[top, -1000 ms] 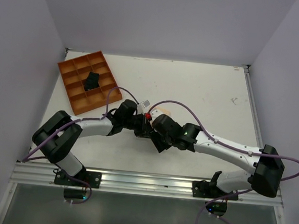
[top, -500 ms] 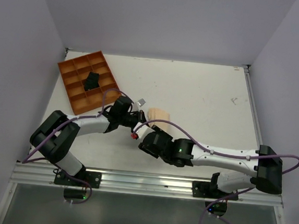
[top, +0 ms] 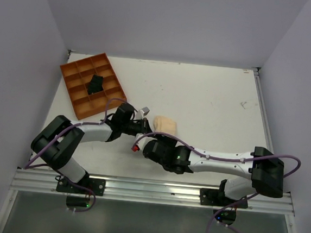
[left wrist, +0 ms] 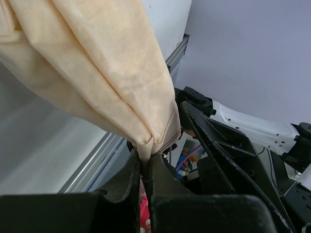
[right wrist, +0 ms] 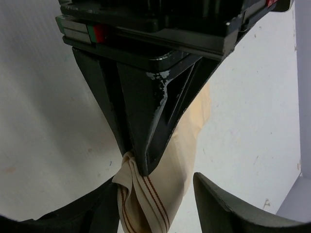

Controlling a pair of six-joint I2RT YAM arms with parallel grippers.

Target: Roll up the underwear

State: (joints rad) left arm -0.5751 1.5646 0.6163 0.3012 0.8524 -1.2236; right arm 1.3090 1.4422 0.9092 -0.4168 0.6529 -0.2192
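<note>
Inspection of the table (top: 217, 100) finds both arms converging near its middle, toward the near edge. The left gripper (left wrist: 146, 167) has its 2 jaws pressed fully together on a corner of the underwear (left wrist: 97, 63). The pale beige fabric is gathered into a tight pinch at the fingertips and fans out from there in soft folds. In the top view the garment appears as a small bunched lump just right of the left arm's wrist and just far of the right arm's wrist, roughly central on the white surface. It cannot be told whether the whole of it rests on the surface. The right gripper (right wrist: 156, 187) stands with its jaws spread wide and holds nothing. Its 2 fingers flank the pinched end of the fabric, 1 on either side, and whether either touches the cloth cannot be told. The right wrist view shows thin brown stripes running along the fabric edge just below the left gripper's tip. An orange compartment tray (top: 76, 100) sits at the far left of the table, well apart from the garment, with 1 small black bundle (top: 95, 83) lying in 1 of its middle compartments.
</note>
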